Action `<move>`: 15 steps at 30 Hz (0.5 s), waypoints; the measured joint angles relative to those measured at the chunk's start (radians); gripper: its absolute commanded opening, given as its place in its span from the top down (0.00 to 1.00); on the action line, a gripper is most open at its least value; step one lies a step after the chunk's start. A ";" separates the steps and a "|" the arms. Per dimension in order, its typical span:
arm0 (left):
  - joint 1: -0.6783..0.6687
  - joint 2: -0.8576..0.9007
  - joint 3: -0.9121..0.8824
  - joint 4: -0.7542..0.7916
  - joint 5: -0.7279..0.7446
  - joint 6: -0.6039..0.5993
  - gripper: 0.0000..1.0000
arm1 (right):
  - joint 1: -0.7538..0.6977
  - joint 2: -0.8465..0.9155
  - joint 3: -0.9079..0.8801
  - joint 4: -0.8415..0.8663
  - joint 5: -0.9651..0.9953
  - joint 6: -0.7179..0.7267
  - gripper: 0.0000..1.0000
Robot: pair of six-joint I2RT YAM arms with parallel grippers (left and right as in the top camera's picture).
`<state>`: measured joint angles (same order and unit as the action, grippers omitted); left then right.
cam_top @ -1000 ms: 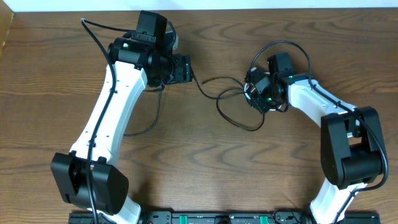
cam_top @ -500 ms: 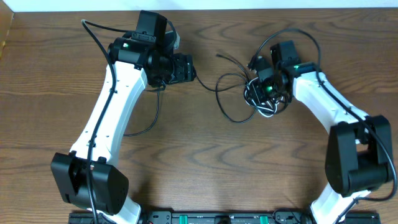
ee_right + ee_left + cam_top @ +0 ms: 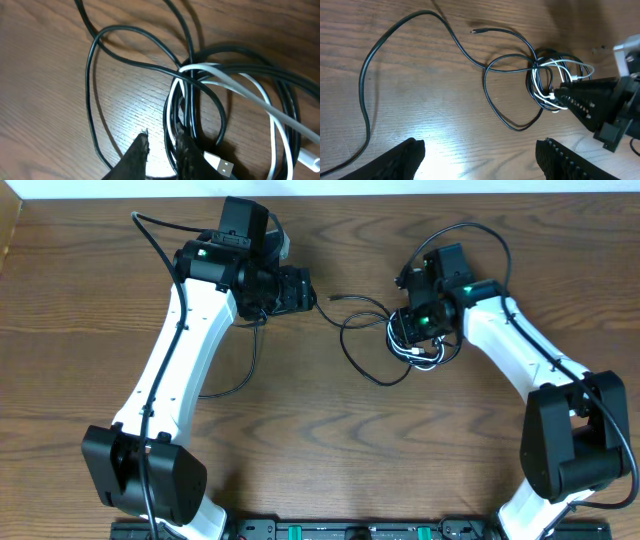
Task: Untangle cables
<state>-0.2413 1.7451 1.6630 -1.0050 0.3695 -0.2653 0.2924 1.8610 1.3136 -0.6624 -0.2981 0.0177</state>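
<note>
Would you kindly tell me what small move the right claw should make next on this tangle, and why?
Probably close the right claw on the loops below its tips and lift slightly: its nearly closed tips sit just above tangled loops of the white cable and the black cables, while the left claw hangs open and empty.

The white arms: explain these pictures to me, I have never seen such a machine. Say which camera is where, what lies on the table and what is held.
These are two robot arms, the left arm and the right arm, each ending in a two-finger gripper. The wide picture looks down from above the table; the other two come from cameras on the wrists. On the wood lie thin black cables tangled with a white cable. The left gripper is open and holds nothing. The right gripper is nearly closed above the tangle; whether it pinches a strand is unclear.
</note>
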 measured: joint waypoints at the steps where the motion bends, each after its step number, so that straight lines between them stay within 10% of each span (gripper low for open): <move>1: 0.000 0.000 0.000 0.000 0.000 0.000 0.23 | 0.008 0.006 0.000 0.001 0.012 -0.011 0.86; 15: 0.000 0.000 0.000 0.000 0.000 0.000 0.23 | 0.030 0.139 0.000 0.043 0.090 -0.096 0.99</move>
<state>-0.2413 1.7451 1.6630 -1.0050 0.3698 -0.2653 0.3222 1.9999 1.3136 -0.6189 -0.2085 -0.0780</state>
